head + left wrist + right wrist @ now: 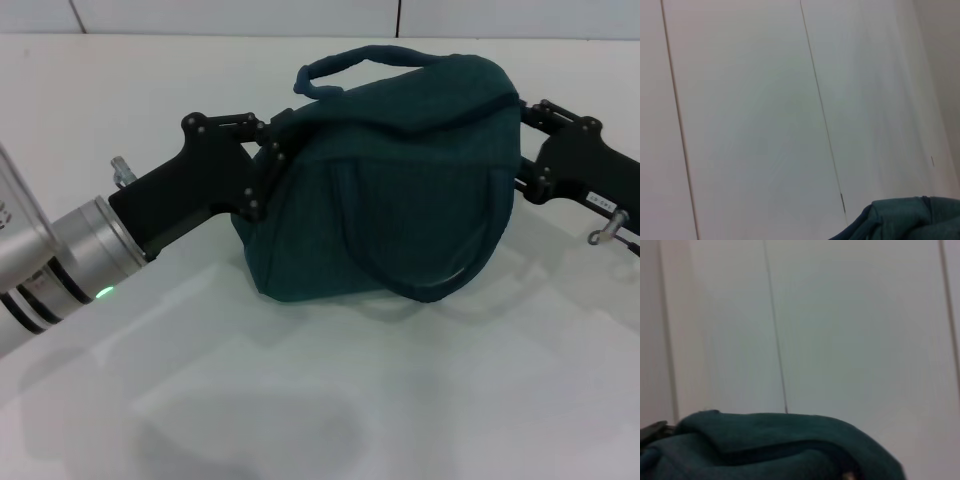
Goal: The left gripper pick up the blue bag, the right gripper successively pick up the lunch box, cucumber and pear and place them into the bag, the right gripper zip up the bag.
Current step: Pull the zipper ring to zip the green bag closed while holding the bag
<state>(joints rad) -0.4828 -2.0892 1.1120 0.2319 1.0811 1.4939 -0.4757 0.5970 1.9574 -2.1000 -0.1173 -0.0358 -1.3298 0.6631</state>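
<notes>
The blue bag [400, 190] stands bulging on the white table, its zipper side up and one loop handle [360, 58] arching over the top. My left gripper [268, 150] is shut on the fabric at the bag's left end, where the cloth bunches toward it. At the bag's upper right end is my right gripper [522, 150], pressed against the fabric. The left wrist view catches only a corner of the blue bag [900, 220]. In the right wrist view, the top of the blue bag [765, 445] shows with a dark seam line. Lunch box, cucumber and pear are hidden.
The white table [300, 400] spreads bare in front of the bag. A pale panelled wall [200, 15] rises behind the table's far edge. Both forearms reach in low from the left and right sides.
</notes>
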